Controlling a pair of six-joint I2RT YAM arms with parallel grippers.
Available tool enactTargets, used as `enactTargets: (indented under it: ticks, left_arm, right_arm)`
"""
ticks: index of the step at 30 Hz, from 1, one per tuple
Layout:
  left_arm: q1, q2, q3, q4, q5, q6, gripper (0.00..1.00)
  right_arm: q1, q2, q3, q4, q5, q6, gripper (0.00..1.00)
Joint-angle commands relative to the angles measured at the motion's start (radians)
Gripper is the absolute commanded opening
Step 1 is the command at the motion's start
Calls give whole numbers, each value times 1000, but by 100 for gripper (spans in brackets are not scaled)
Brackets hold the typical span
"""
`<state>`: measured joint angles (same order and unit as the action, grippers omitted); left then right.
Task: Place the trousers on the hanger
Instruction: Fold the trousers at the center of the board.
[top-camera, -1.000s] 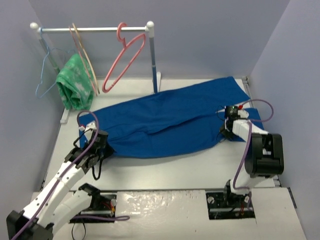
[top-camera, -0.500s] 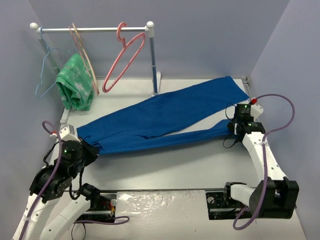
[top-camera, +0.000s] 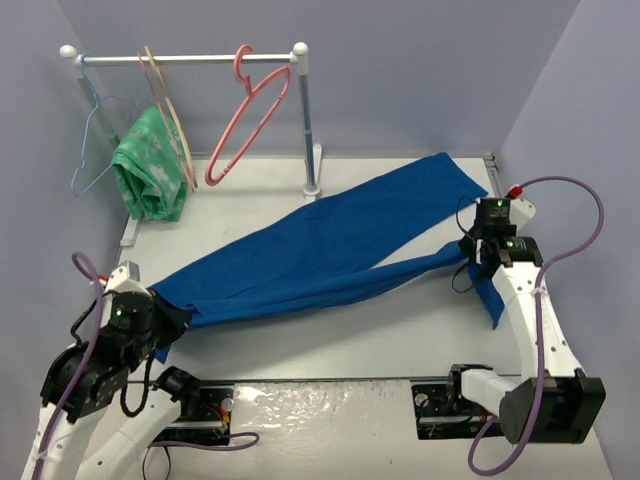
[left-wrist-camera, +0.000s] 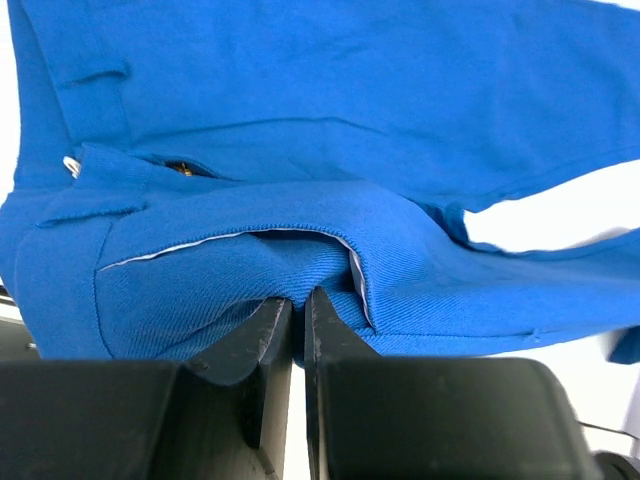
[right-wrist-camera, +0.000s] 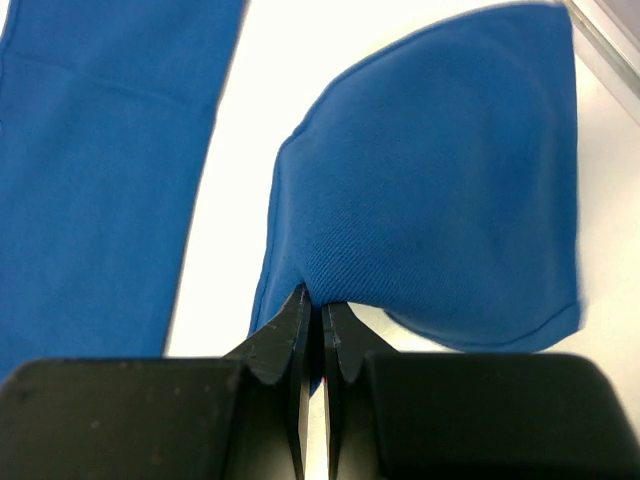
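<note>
The left tool (top-camera: 163, 318) pinches the royal-blue cloth trousers (top-camera: 330, 245) at the waist, and the right tool (top-camera: 478, 250) pinches a leg end. The pink plastic hanger (top-camera: 245, 120) hangs over the surface's (top-camera: 350, 335) back edge, just left of centre, nearer the left tool.

Robotics lab test cell. Plain lavender walls (top-camera: 420, 80) box in a white table (top-camera: 330, 345) on three sides. Two white robot arms, left (top-camera: 90, 400) and right (top-camera: 535, 320), are bolted to a metal plate (top-camera: 330, 400) at the near edge, with wiring exposed at their bases. A purple cable (top-camera: 590, 225) loops just behind the right claw (top-camera: 478, 260). Far beyond the left claw (top-camera: 166, 321), at the back of the table, stands a small clothes rail (top-camera: 185, 58). It carries a pink hanger (top-camera: 245, 115), a beige hanger (top-camera: 172, 115), a thin blue wire hanger (top-camera: 88, 150) and a green cloth (top-camera: 148, 172). Blue trousers (top-camera: 320, 250) stretch between the two claws.
</note>
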<state>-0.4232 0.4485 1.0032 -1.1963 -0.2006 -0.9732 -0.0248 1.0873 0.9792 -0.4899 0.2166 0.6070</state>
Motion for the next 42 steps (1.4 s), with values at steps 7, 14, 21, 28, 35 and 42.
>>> enactTargets:
  ticks: [7,14,21,28,35,42]
  left_arm:
    - [19,294,110,122,-329,217,0]
    - [37,498,107,270,-356,291,0]
    - [120,601,85,358,-324,342,0]
    - [150,604,85,374,-348,382,0]
    - [150,410,68,309,-378,383,0]
    - [150,199,-28,236,-327,349,0]
  right_arm:
    - [8,401,427,177,170,-124,0]
    - [62,673,679,174,202,-219,0]
    - [67,801,744,174,216,-254,0]
    - [95,768,715,174,289,-286,0]
    - [97,567,584,174,360,-297,0]
    - [95,298,431,175,411,-302,0]
